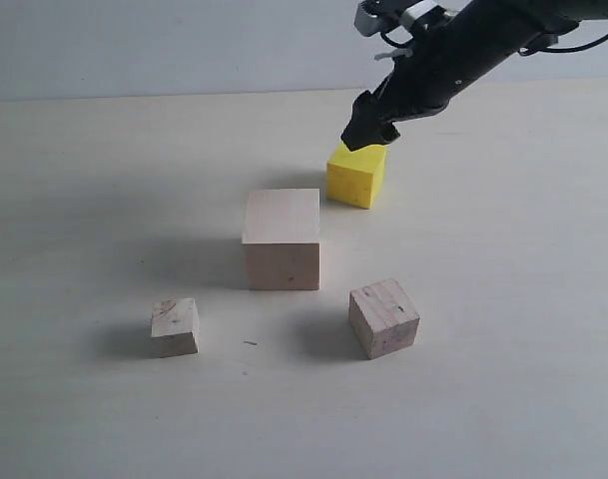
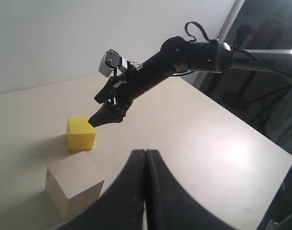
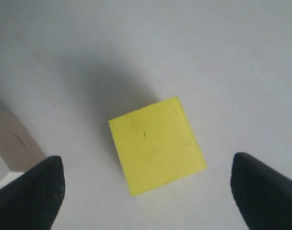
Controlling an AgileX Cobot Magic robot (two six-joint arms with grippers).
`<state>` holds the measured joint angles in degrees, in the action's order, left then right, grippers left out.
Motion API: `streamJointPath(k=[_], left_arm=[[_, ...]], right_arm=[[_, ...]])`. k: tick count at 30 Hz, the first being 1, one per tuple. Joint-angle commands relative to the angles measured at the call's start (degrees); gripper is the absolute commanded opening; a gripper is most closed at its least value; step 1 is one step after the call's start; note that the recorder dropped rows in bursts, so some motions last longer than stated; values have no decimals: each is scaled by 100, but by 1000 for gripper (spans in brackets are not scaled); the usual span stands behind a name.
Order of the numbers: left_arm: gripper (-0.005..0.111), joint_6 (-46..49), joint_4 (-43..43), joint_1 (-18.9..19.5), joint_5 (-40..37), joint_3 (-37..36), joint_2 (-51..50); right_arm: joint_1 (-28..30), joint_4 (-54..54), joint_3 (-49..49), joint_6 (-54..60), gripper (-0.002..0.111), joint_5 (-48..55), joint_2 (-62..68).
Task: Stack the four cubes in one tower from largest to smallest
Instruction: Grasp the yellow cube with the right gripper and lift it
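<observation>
While the right gripper (image 1: pixel 368 128) hangs just over the yellow cube (image 1: pixel 357 176), its jaws stand spread wide and hold nothing; the right wrist view shows the cube lying between the two fingers (image 3: pixel 33 191), clear of both. Each of the four cubes stands alone on the table (image 1: pixel 84 200). Seen from the exterior view, the big pale cube (image 1: pixel 282 239) sits in the middle, the yellow one near it behind and to the right, the greyish cube (image 1: pixel 383 317) in front to the right, and the smallest cube (image 1: pixel 174 327) in front to the left. Over the table, the left gripper (image 2: pixel 146 160) has its jaws pressed together on nothing.
</observation>
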<state>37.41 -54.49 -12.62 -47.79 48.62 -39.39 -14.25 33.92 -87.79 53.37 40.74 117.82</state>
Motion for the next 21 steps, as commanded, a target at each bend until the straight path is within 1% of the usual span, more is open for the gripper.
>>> streamJointPath(k=[1, 5, 10, 14, 21], left_arm=[[0, -50, 159, -12, -2, -16, -3], [0, -50, 290, -12, -80, -16, -3], [0, -50, 341, -12, -418, -16, -3], [0, -58, 356, -12, -620, -16, -3], [0, -335, 639, -12, -671, -16, -3]], right_arm=[[21, 108, -179, 535, 88, -174, 158], [21, 157, -362, 971, 88, -159, 313], [-36, 163, -528, 1607, 88, -181, 470], [-36, 185, -579, 1620, 88, -164, 663], [-36, 240, -588, 1757, 88, -199, 900]])
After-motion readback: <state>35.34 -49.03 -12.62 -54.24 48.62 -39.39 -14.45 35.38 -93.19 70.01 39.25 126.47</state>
